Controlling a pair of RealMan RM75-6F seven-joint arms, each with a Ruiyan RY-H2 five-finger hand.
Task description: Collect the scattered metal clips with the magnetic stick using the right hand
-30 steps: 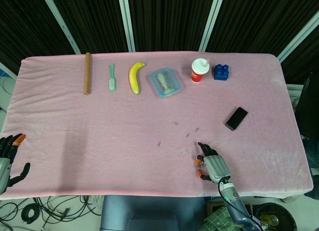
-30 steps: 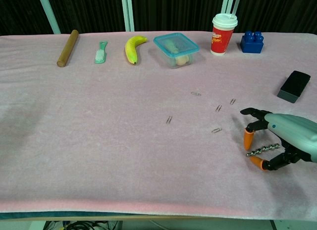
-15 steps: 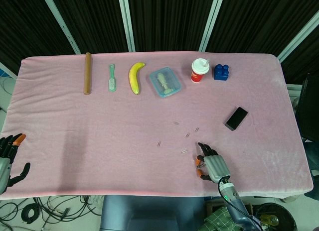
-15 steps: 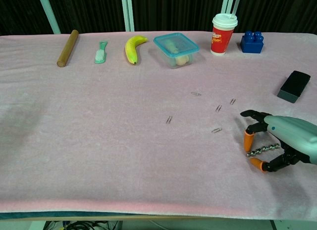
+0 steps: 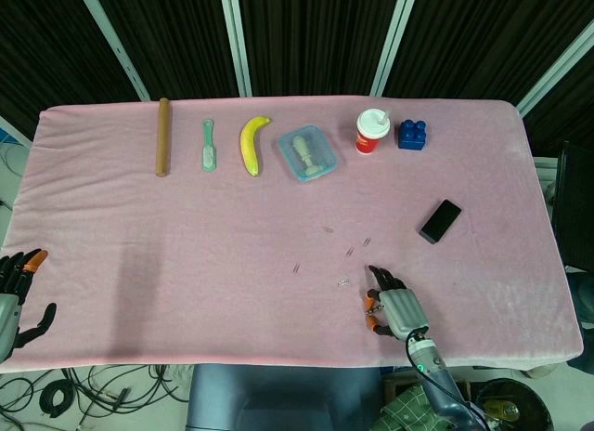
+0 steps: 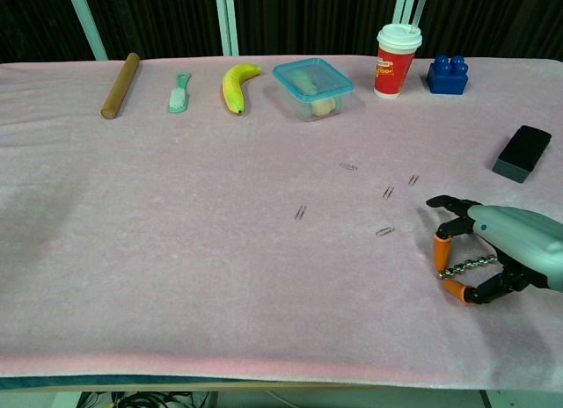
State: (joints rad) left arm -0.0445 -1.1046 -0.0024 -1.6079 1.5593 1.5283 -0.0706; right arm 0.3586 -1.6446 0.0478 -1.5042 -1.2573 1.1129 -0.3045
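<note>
The magnetic stick (image 6: 464, 266), a short beaded metal rod, lay inside the curl of the right hand (image 6: 508, 252), between its orange-tipped fingers (image 6: 441, 248) and the thumb below. Whether the fingers actually pinched it or only cupped around it could not be told; the fingers were partly curled, not clenched. The hand sat low over the pink table (image 6: 176, 276) near its front edge.

Five metal clips (image 6: 385, 231) lay scattered on the cloth just ahead of the hand and to its left: the closest one just beyond the fingertips, two more (image 6: 388, 192) a little farther ahead, one (image 6: 349, 167) farther still, and one (image 6: 301, 212) well off to the left.

A black block (image 6: 522, 152) lay ahead of the hand, slightly to its right. Far ahead, along the back edge, stood a blue brick (image 6: 448, 75), a red cup (image 6: 397, 61), a lidded container (image 6: 312, 87), a banana (image 6: 236, 84), a green brush (image 6: 180, 93) and a wooden rod (image 6: 120, 73).

The left hand (image 5: 19, 296) hung at the table's near left corner, fingers spread and holding nothing.
</note>
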